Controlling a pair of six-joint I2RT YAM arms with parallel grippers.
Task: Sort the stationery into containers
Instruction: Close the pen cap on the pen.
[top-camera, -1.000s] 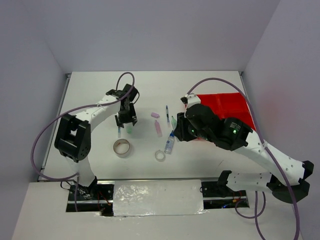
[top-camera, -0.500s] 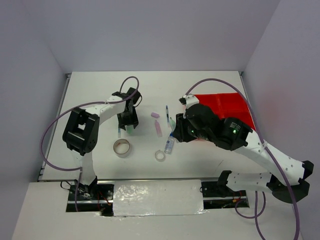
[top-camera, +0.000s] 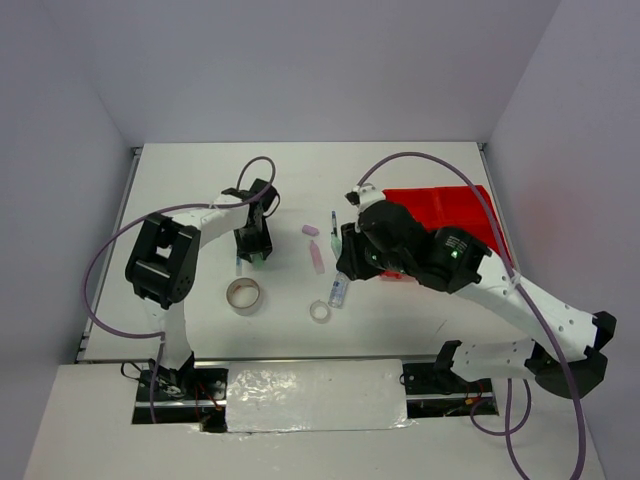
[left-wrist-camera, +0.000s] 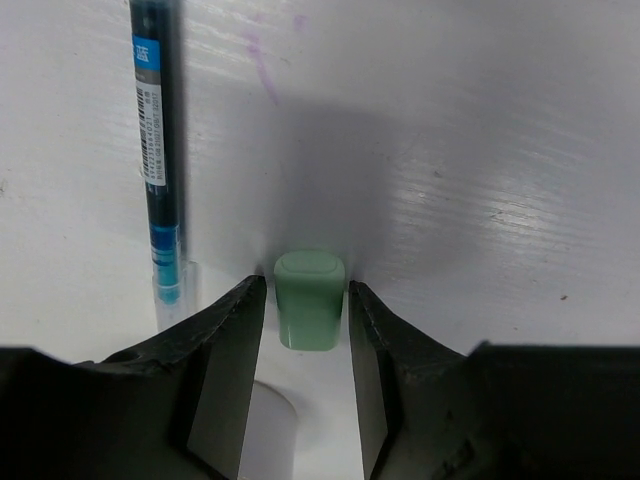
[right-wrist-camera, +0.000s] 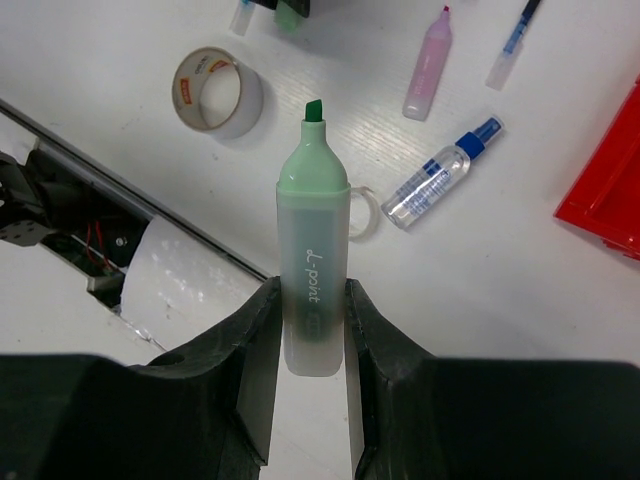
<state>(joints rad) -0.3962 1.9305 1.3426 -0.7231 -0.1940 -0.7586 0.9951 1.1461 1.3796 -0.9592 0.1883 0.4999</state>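
My left gripper is down on the table, open, its jaws closely straddling a small pastel green cap-like piece with thin gaps on both sides. A thin dark pen lies just left of it. My right gripper is shut on a green stubby marker with its tip bare, held above the table. Below it lie the beige tape roll, the clear tape ring, the blue-capped bottle, a pink marker and a second pen. The red tray is at the right.
A small purple marker cap lies between the arms. The tape roll and tape ring sit near the table's front edge. Grey walls close the table at the back and both sides. The right arm's body hides the tray's left part.
My right gripper has shifted left and a little nearer with the green marker in it. My left arm's elbow swung in; its gripper stays at the green piece.
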